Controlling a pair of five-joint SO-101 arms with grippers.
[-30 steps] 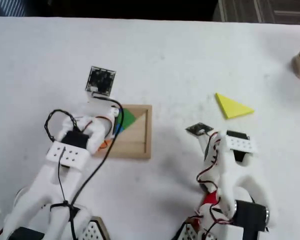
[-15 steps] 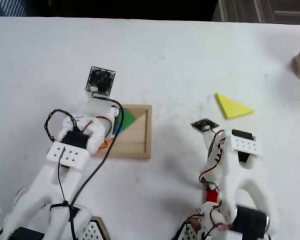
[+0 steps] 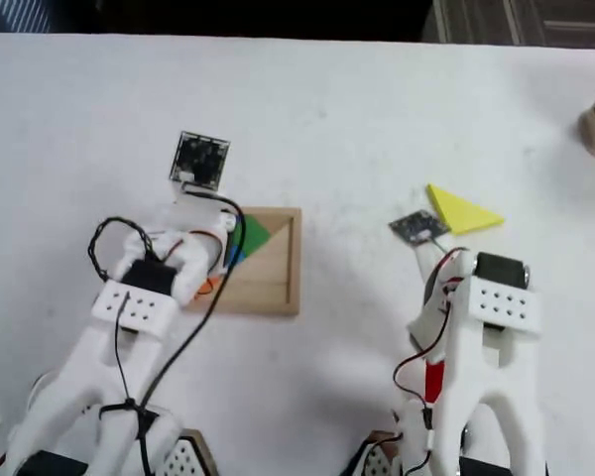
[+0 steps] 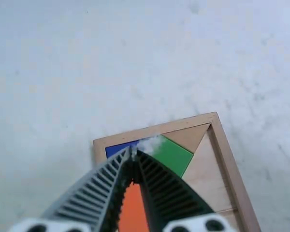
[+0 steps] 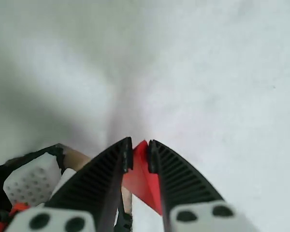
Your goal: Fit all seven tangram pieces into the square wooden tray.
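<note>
Bare white table (image 3: 377, 119) fills the upper half of the high view. The wooden tray (image 3: 296, 268) sits left of centre, the yellow triangle (image 3: 463, 210) right of centre, well apart. The left gripper (image 4: 134, 154), fingers closed on nothing, hangs over the tray's blue piece (image 4: 117, 150), green piece (image 4: 174, 154) and orange piece (image 4: 133, 212). At lower right, the right gripper (image 5: 139, 153) pinches a red piece (image 5: 141, 179).

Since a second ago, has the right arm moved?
Yes. The right arm, holding a red piece, has moved up the table toward the yellow triangle, which stayed put.
</note>
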